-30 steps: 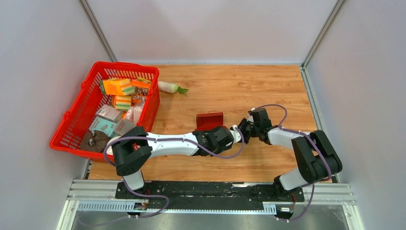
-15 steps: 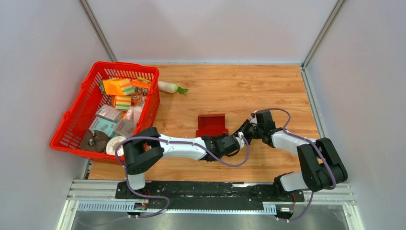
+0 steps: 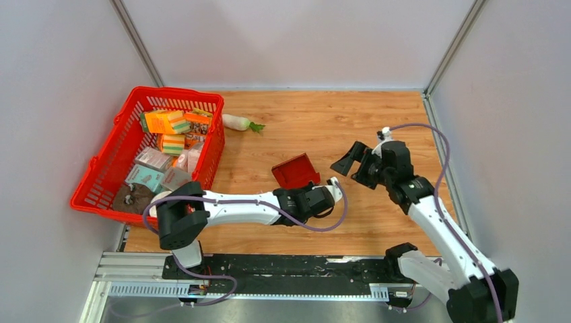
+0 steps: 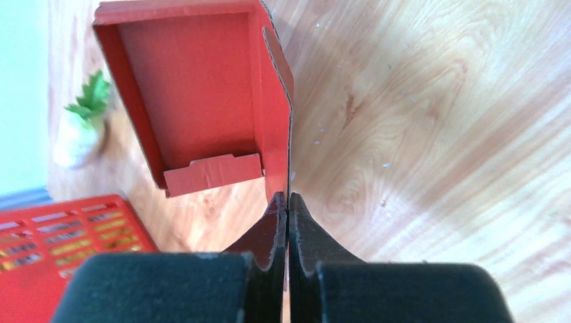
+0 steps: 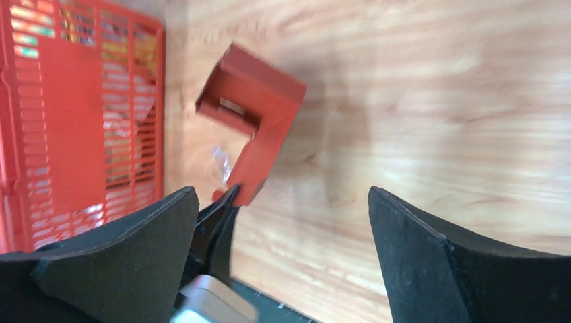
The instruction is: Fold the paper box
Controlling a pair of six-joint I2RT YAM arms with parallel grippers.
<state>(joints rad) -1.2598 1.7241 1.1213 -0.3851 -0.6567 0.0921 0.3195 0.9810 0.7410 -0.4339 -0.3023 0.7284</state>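
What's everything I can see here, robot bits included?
paper box: one, dark red, mid-table, pinched at one wall
basket: one, red mesh, table's left side
packets: several, orange, teal, pale, inside the basket
radish: one, white with green leaves, beside the basket's far corner
table: one, wood-brown, under everything
left hand: one, black, shut on the box's wall
right hand: one, black, open, right of the box, not touching it

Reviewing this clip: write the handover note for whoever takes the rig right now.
Left gripper: shut, pinching one side wall of the paper box, held tilted over the table.
Right gripper: open, empty, off to the box's right.
Done: base and three walls look folded up.
Left: the short end flap seems unfinished; set it, then release.
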